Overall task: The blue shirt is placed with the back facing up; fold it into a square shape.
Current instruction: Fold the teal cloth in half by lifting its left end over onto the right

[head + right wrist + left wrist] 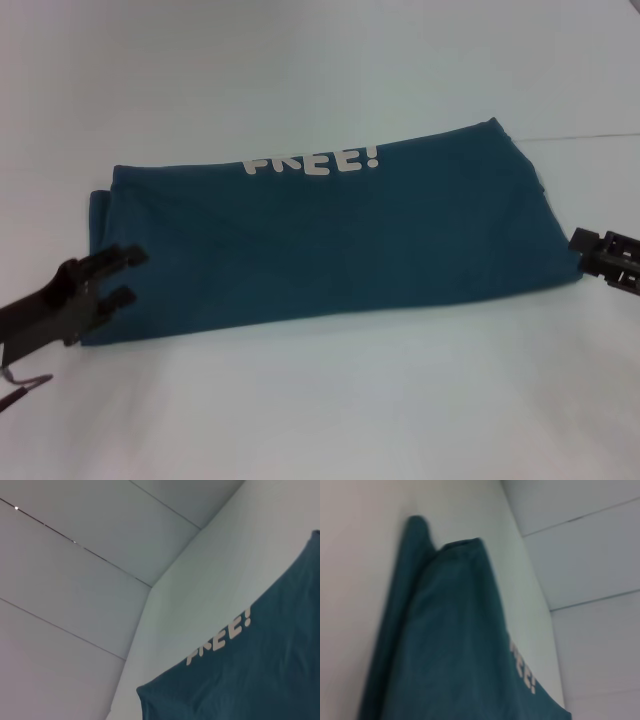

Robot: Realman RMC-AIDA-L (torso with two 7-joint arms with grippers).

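We see the blue shirt (330, 245) lying folded into a wide band across the white tabletop (330, 400), white lettering (312, 160) (reading "FREE!") at its far edge. Our left hand (125, 276) sits at the shirt's left end, fingers apart, holding nothing. Our right hand (600, 255) touches the right end; its grip we cannot tell.

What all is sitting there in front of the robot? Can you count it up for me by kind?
Blue shirt, folded to a long band, white lettering showing: 1
Grippers: 2, the left gripper with open jaws at one end of the band, the right gripper at the other
White table: 1
Total: 4
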